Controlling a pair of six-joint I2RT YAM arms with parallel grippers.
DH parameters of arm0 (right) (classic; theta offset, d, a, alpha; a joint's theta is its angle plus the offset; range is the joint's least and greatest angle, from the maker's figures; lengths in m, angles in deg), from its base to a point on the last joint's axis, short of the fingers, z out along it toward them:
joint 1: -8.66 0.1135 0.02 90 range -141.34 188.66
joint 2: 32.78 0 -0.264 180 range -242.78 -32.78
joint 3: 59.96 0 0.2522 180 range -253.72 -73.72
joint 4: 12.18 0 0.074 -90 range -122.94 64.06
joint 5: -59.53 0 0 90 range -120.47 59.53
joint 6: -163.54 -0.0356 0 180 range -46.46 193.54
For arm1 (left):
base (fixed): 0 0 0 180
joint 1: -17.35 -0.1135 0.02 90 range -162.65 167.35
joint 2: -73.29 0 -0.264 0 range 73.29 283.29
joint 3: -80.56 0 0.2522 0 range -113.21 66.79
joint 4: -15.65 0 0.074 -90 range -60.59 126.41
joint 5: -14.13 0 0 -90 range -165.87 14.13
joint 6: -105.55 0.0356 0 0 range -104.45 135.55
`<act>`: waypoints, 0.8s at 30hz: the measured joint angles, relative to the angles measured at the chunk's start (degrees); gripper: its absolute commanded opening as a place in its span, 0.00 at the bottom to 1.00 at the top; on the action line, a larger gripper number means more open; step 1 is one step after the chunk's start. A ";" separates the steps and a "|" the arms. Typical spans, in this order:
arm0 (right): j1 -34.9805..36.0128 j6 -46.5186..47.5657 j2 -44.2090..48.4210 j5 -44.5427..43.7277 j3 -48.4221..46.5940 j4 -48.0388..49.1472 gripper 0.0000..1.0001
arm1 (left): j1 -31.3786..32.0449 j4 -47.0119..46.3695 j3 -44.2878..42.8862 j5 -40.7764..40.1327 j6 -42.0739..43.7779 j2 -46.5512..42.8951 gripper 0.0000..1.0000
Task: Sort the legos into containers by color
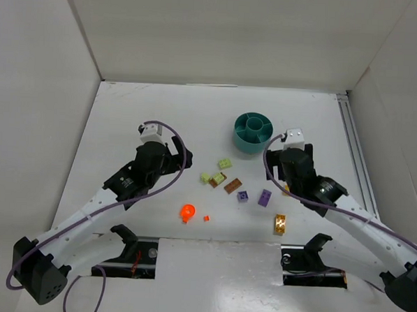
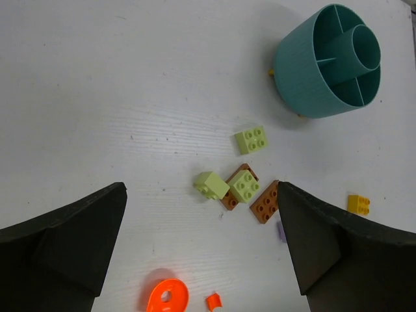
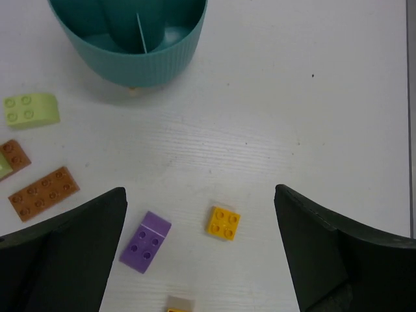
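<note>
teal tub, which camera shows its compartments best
Left wrist: the teal tub is whole and close, its centre ring and wedge dividers plain. Top external shows the tub whole but small. Right wrist crops it at the top edge, one divider visible.

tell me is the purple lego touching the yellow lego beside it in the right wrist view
Apart. The right wrist view shows a strip of bare white table between the purple lego and the yellow lego.
</note>
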 measured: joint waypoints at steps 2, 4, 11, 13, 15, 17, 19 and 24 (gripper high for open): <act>0.02 0.00 4.46 1.97 3.56 0.63 0.99 | 0.07 0.09 1.22 0.02 -0.42 -1.01 1.00; 0.02 0.07 8.76 3.82 7.04 1.40 0.99 | 0.15 0.07 2.47 0.04 -0.66 -1.36 1.00; 0.02 -2.12 13.77 5.40 14.56 4.02 0.99 | 1.88 -1.95 4.52 2.12 0.00 -0.74 1.00; 0.02 -3.04 13.29 5.40 15.28 4.26 0.99 | 1.92 -3.21 5.16 2.93 0.28 -0.63 1.00; 0.02 -3.87 11.67 5.49 15.37 4.70 0.99 | 1.92 -4.20 5.88 3.48 0.61 -0.59 1.00; 0.02 -4.94 9.11 5.42 15.45 5.35 0.99 | 1.90 -5.09 6.64 3.87 1.01 -0.48 1.00; -0.15 -6.38 6.05 5.25 15.47 5.57 0.99 | 1.92 -5.75 7.26 4.15 1.40 -0.24 1.00; -4.26 -8.31 -2.16 7.28 15.50 6.36 0.99 | 1.92 -7.15 8.52 4.39 2.21 0.61 1.00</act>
